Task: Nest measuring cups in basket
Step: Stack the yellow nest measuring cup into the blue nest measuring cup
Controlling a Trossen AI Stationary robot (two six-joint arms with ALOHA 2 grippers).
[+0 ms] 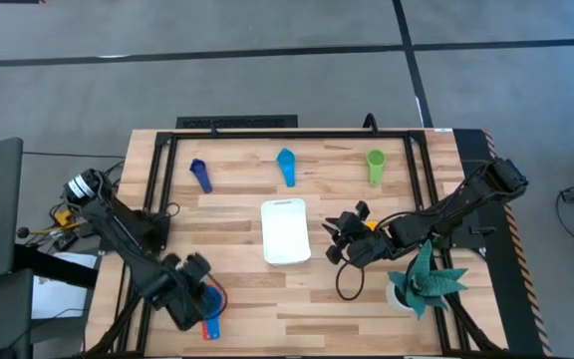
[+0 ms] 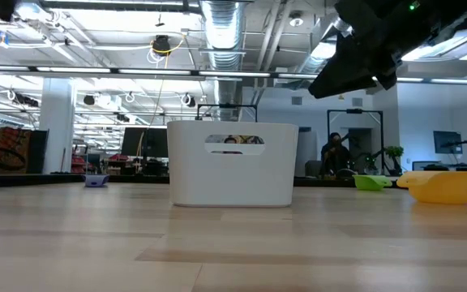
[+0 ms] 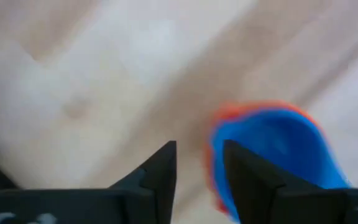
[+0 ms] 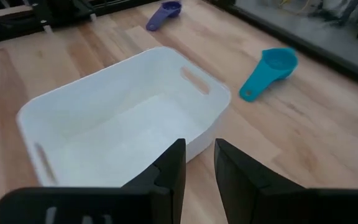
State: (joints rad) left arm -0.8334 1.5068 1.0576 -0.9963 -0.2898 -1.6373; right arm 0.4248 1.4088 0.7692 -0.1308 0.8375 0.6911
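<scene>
Hovering my left hand [image 3: 197,163], fingers slightly parted, beside a smooth blue cup [image 3: 275,152] nested in red on the wooden worktop [image 1: 247,214].

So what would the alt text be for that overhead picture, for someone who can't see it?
An empty white basket sits mid-table between two dark robot arms: the left gripper over blue and red cups, the right gripper beside the basket. Three more cups line the far edge.
</scene>
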